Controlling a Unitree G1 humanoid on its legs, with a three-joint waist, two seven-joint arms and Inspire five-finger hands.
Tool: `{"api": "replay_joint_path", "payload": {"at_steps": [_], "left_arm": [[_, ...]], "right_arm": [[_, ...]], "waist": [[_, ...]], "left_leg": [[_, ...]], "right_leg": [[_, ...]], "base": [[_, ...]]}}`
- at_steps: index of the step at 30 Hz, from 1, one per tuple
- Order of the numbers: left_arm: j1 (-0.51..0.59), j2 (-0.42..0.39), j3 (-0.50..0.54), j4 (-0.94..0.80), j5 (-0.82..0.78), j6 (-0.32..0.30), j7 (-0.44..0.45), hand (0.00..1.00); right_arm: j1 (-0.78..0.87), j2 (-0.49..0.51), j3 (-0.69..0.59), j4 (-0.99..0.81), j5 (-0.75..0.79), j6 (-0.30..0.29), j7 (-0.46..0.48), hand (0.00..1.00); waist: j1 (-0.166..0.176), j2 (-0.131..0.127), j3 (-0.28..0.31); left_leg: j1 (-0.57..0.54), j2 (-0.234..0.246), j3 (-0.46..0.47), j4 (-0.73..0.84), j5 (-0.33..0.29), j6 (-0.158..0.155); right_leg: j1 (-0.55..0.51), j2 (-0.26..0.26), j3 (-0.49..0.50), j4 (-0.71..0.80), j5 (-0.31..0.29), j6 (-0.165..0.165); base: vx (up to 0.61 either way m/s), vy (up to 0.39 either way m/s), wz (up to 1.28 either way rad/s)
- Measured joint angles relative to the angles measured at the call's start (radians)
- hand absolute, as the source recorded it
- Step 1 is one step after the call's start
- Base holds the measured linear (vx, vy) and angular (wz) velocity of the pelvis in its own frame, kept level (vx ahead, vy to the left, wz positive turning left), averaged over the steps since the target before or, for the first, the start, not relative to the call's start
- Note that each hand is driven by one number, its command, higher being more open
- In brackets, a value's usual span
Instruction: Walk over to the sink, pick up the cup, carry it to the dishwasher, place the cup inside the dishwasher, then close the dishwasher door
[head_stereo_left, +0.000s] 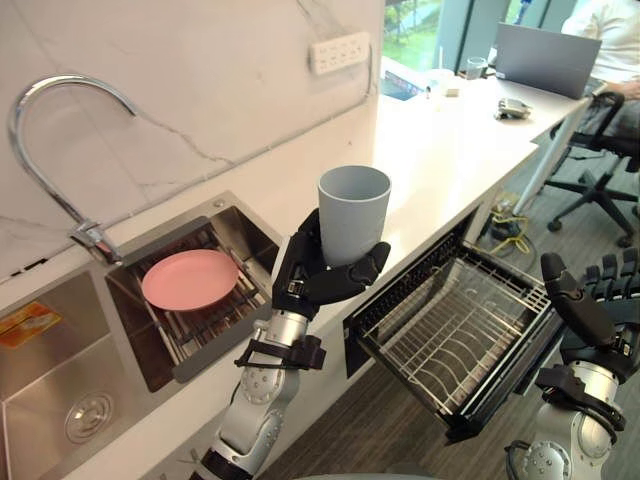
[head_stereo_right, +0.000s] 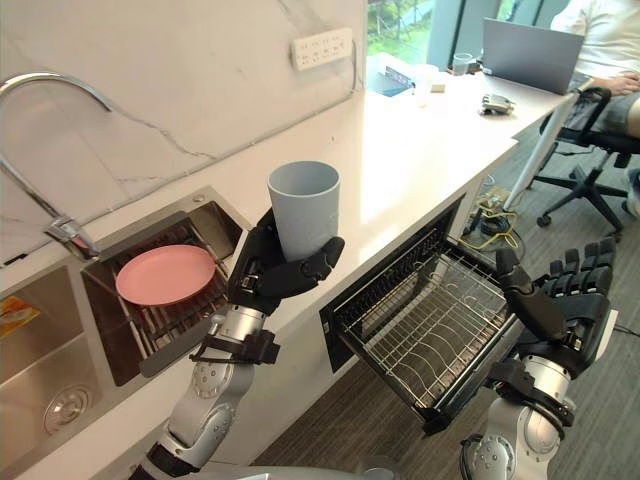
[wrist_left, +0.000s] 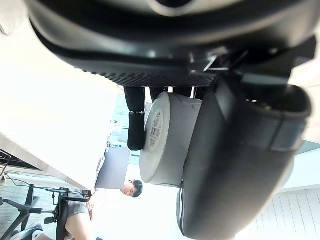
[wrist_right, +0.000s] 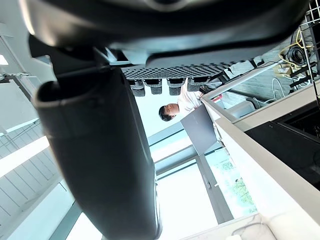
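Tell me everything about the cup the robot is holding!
The cup is pale blue-grey, plain and smooth, probably plastic, with no handle. It stands upright, open end up, lifted above the front edge of the white counter. The left robot hand wraps its fingers and thumb round the lower half. A small white sticker shows on its base.

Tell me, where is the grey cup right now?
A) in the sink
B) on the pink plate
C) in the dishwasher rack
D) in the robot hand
D: the left robot hand has its fingers curled round the grey cup, holding it upright over the edge of the counter, not yet in the pulled-out dishwasher rack.
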Motion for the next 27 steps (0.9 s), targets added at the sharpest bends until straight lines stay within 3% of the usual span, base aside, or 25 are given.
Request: {"api": "replay_joint_path", "payload": {"at_steps": [2, 4, 7, 8, 11, 12, 13, 16, 18, 20, 22, 27], "left_arm": [[0.002, -0.013, 0.05, 0.017, 0.03, 0.002, 0.061, 0.0], [0.002, -0.02, 0.076, 0.015, 0.04, 0.001, 0.091, 0.0], [-0.004, -0.031, 0.103, 0.015, 0.049, 0.001, 0.142, 0.0], [-0.004, -0.03, 0.131, 0.015, 0.056, -0.002, 0.155, 0.0], [-0.004, -0.021, 0.2, 0.017, 0.054, -0.013, 0.153, 0.0], [-0.004, -0.014, 0.227, 0.016, 0.047, -0.031, 0.147, 0.0], [-0.005, -0.007, 0.238, 0.016, 0.042, -0.044, 0.142, 0.0], [-0.002, -0.024, 0.226, 0.016, 0.026, -0.047, 0.118, 0.0], [0.001, -0.027, 0.212, 0.016, 0.026, -0.042, 0.103, 0.0], [0.003, -0.027, 0.218, 0.012, 0.027, -0.032, 0.107, 0.0], [0.007, -0.029, 0.225, 0.007, 0.026, -0.017, 0.113, 0.0], [0.088, -0.055, 0.234, -0.058, 0.027, -0.016, 0.102, 0.0]], "right_arm": [[-0.007, 0.019, 0.082, 0.002, -0.019, 0.01, 0.017, 1.0], [-0.007, 0.026, 0.125, 0.002, -0.029, 0.012, 0.029, 1.0], [-0.008, 0.032, 0.14, 0.004, -0.044, 0.019, 0.019, 1.0], [-0.013, 0.039, 0.139, 0.004, -0.062, 0.022, 0.001, 1.0], [-0.012, 0.052, 0.125, 0.005, -0.067, 0.042, -0.026, 1.0], [-0.012, 0.066, 0.111, 0.004, -0.067, 0.052, -0.029, 1.0], [-0.014, 0.071, 0.11, 0.005, -0.067, 0.056, -0.031, 1.0], [-0.018, 0.067, 0.1, 0.005, -0.067, 0.082, -0.036, 1.0], [-0.032, 0.067, 0.123, 0.004, -0.067, 0.086, -0.035, 1.0], [-0.066, 0.065, 0.177, 0.002, -0.066, 0.088, -0.026, 1.0], [-0.077, 0.065, 0.209, -0.001, -0.062, 0.097, -0.02, 1.0], [-0.076, 0.055, 0.235, -0.002, -0.055, 0.163, 0.003, 1.0]], "waist": [[0.009, -0.003, 0.009], [0.009, -0.005, 0.012], [0.005, -0.001, 0.032], [0.012, 0.0, 0.046], [0.022, -0.004, 0.056], [0.03, -0.02, 0.058], [0.031, -0.033, 0.063], [0.059, -0.024, 0.061], [0.077, -0.032, 0.065], [0.099, -0.042, 0.071], [0.107, -0.047, 0.074], [0.107, -0.042, 0.073]], "left_leg": [[0.034, 0.021, 0.075, -0.004, -0.016, -0.004], [0.041, 0.026, 0.107, 0.004, -0.028, 0.0], [0.038, 0.034, 0.122, 0.016, -0.037, 0.007], [0.04, 0.037, 0.128, 0.017, -0.036, 0.008], [0.025, 0.05, 0.114, 0.037, -0.043, 0.009], [0.005, 0.061, 0.099, 0.072, -0.047, -0.015], [-0.011, 0.065, 0.087, 0.094, -0.053, -0.025], [-0.086, 0.134, 0.041, 0.155, -0.051, -0.049], [-0.105, 0.179, 0.038, 0.201, -0.066, -0.072], [-0.107, 0.22, 0.055, 0.251, -0.089, -0.094], [-0.101, 0.231, 0.06, 0.26, -0.093, -0.1], [-0.081, 0.222, 0.055, 0.226, -0.071, -0.101]], "right_leg": [[-0.002, -0.006, -0.133, -0.014, 0.035, -0.028], [0.0, -0.005, -0.157, -0.033, 0.049, -0.04], [0.005, -0.008, -0.156, -0.06, 0.062, -0.029], [-0.016, -0.054, -0.192, 0.012, 0.018, -0.061], [-0.047, -0.188, -0.191, 0.127, 0.012, -0.068], [-0.04, -0.233, -0.182, 0.119, 0.104, -0.078], [-0.039, -0.239, -0.159, 0.119, 0.116, -0.025], [-0.056, -0.176, -0.18, 0.112, 0.11, -0.017], [-0.028, -0.138, -0.204, 0.062, 0.107, -0.012], [0.034, -0.087, -0.214, -0.067, 0.118, 0.005], [0.091, -0.059, -0.214, -0.175, 0.14, 0.039], [0.164, -0.034, -0.232, -0.314, 0.21, 0.037]], "base": [[-0.05, -0.007, -1.0], [-0.06, 0.0, -0.66], [-0.09, 0.037, -0.18], [-0.04, 0.04, -0.06], [0.0, -0.046, 0.1], [0.04, -0.199, 0.28], [0.05, -0.275, 0.42], [0.03, -0.233, 0.27], [-0.01, -0.18, -0.13], [-0.03, -0.131, -0.39], [-0.04, -0.101, -0.19], [-0.04, -0.018, 0.04]]}}
